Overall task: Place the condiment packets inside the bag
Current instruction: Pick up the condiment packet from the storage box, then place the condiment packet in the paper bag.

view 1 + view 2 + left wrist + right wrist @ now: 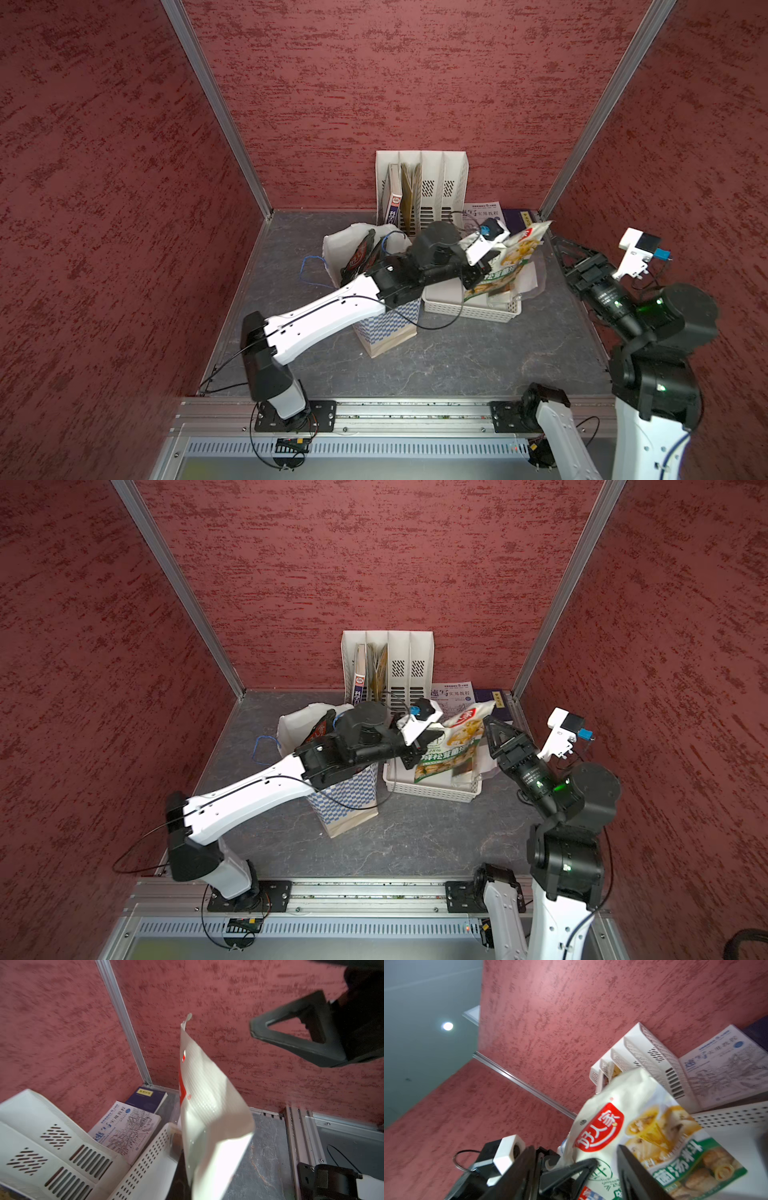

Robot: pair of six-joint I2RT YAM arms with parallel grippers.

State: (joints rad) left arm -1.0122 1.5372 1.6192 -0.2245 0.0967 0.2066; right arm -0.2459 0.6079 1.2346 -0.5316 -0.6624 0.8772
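Soup packet (455,746): upright above basket (428,792), gripped in left hand (417,756); right hand (493,737) unclenched beside it. Bag (349,800) stood at its nine o'clock. Advised: lift clear, lower edgewise beside black packets (319,730).

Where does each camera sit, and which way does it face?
Top views: high in front, facing down at the table; both arms show.
Left wrist: behind the left gripper, facing the back corner past the packet; a right gripper finger shows.
Right wrist: behind the right gripper, facing up at the packet and wall; its fingers show.
Both wrists share: packet, file rack, basket.
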